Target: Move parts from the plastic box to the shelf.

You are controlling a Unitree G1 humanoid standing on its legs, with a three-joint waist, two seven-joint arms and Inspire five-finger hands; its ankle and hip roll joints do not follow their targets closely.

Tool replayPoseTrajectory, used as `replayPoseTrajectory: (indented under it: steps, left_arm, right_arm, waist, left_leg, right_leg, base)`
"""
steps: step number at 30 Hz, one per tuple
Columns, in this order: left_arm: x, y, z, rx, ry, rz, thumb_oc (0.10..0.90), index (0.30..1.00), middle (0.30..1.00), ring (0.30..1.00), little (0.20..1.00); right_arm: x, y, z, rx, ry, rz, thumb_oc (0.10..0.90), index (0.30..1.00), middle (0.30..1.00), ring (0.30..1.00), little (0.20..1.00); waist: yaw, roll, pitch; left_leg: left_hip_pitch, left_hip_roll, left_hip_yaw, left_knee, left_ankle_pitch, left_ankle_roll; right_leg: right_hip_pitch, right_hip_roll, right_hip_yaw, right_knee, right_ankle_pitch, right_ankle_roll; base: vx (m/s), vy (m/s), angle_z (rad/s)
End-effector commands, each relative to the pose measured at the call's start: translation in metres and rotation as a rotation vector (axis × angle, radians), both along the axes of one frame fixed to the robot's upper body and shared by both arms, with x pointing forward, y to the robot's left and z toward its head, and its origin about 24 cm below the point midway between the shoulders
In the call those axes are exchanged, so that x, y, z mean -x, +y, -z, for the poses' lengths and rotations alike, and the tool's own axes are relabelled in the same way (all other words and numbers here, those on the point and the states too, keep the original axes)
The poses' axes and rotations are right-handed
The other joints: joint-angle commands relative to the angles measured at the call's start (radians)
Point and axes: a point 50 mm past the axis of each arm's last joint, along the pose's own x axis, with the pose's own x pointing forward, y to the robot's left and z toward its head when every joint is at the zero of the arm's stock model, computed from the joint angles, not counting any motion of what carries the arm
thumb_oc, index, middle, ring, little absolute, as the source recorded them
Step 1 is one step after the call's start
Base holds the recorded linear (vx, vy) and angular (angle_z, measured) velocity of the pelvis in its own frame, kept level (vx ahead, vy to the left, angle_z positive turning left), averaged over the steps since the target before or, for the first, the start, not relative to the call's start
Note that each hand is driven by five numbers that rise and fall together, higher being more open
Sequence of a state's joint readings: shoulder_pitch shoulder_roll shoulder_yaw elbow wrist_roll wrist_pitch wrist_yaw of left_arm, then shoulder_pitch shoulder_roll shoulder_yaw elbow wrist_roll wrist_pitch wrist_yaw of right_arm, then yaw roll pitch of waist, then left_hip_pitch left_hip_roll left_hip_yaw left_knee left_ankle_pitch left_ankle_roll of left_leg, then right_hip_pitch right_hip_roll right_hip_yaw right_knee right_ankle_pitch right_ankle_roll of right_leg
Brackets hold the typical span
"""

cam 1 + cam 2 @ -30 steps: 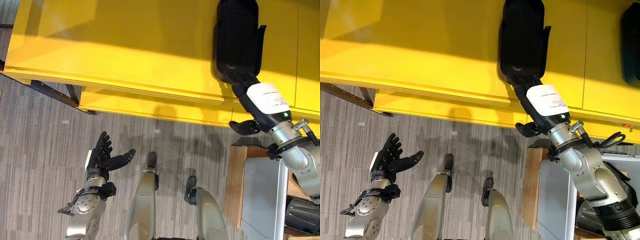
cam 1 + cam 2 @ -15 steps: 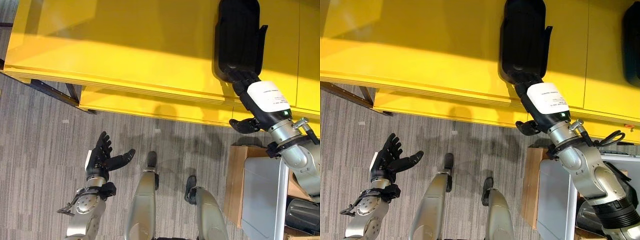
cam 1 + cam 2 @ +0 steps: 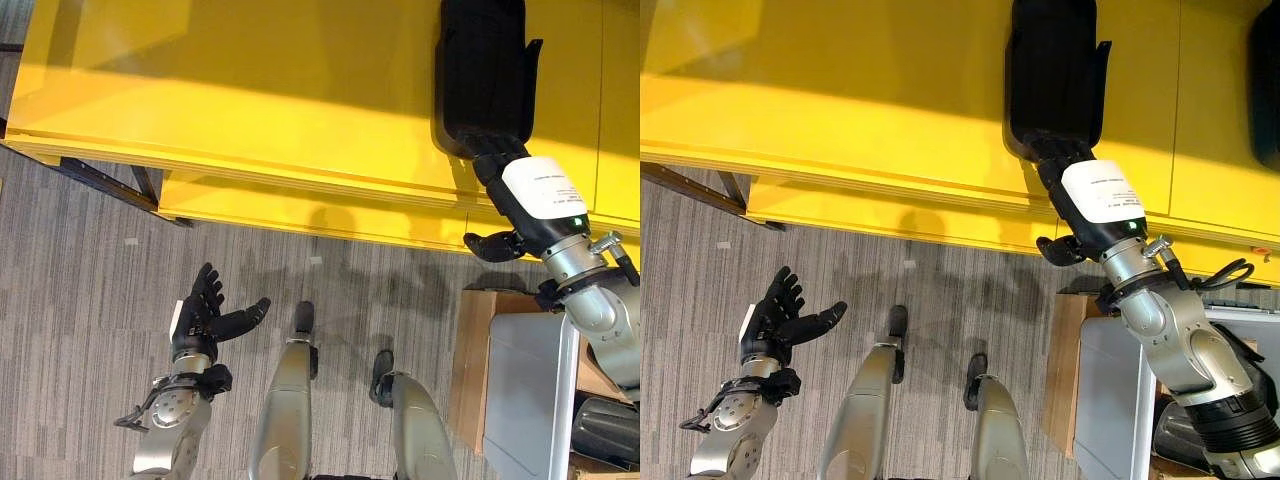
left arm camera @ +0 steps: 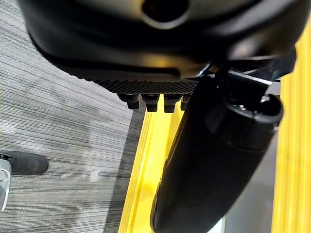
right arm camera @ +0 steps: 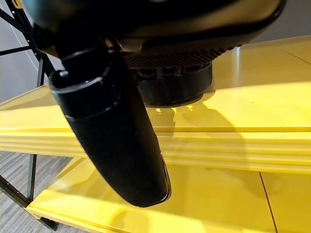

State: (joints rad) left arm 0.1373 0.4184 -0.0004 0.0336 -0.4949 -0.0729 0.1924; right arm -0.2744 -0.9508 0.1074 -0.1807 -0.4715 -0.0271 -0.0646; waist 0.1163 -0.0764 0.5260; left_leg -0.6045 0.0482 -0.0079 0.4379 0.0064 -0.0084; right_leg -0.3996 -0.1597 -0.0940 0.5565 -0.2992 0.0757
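A long black part lies on the top of the yellow shelf at the back right. My right hand reaches over the shelf's front edge, its straight fingers against the part's near end. Its thumb hangs free below the edge. The right wrist view shows the part just past the fingers and the thumb clear of it. My left hand hovers low at the left over the floor, fingers spread, holding nothing.
A grey plastic box sits on a wooden stand at the lower right, with another black part beside it. A further black part lies at the shelf's right end. A lower yellow tier and dark frame legs jut out underneath.
My right hand has slid forward and slightly right, pushing the black part farther onto the shelf top. The left hand has not moved.
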Motion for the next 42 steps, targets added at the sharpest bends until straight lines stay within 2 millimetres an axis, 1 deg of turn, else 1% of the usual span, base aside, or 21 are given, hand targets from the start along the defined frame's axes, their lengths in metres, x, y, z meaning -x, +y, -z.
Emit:
replayPoseTrajectory:
  steps: [1, 16, 32, 42]
  left_arm:
    - [0.005, 0.007, -0.033, -0.092, -0.163, 0.005, 0.9, 1.0, 1.0, 1.0, 1.0]
    - [0.005, 0.008, -0.032, -0.081, -0.163, -0.003, 0.9, 1.0, 1.0, 1.0, 1.0]
    - [0.006, 0.009, -0.034, -0.08, -0.171, -0.008, 0.9, 1.0, 1.0, 1.0, 1.0]
    - [0.005, 0.009, -0.035, -0.083, -0.176, -0.005, 0.9, 1.0, 1.0, 1.0, 1.0]
  right_arm:
    - [-0.002, -0.008, -0.051, 0.08, -0.218, 0.034, 0.9, 1.0, 1.0, 1.0, 1.0]
    - [-0.004, -0.006, -0.058, 0.086, -0.236, 0.029, 0.9, 1.0, 1.0, 1.0, 1.0]
    - [-0.006, -0.005, -0.062, 0.095, -0.24, 0.029, 0.9, 1.0, 1.0, 1.0, 1.0]
    - [-0.007, -0.005, -0.068, 0.1, -0.257, 0.032, 0.9, 1.0, 1.0, 1.0, 1.0]
  waist:
    - [0.006, 0.021, -0.02]
    - [0.016, 0.018, -0.022]
    - [0.016, 0.017, -0.02]
    - [0.019, 0.016, -0.015]
  left_leg:
    - [-0.021, 0.066, -0.078, 0.084, -0.102, -0.032]
    - [-0.035, 0.058, -0.082, 0.095, -0.11, -0.028]
    - [-0.04, 0.06, -0.083, 0.107, -0.117, -0.024]
    - [-0.041, 0.057, -0.084, 0.112, -0.121, -0.022]
  right_leg:
    - [0.133, -0.045, -0.031, -0.045, -0.071, -0.017]
    - [0.129, -0.047, -0.034, -0.042, -0.074, -0.016]
    - [0.122, -0.045, -0.031, -0.033, -0.078, -0.019]
    - [0.121, -0.047, -0.028, -0.029, -0.081, -0.019]
  base:
    - [0.0, 0.0, 0.0]
    - [0.0, 0.0, 0.0]
    - [0.0, 0.0, 0.0]
    - [0.0, 0.0, 0.0]
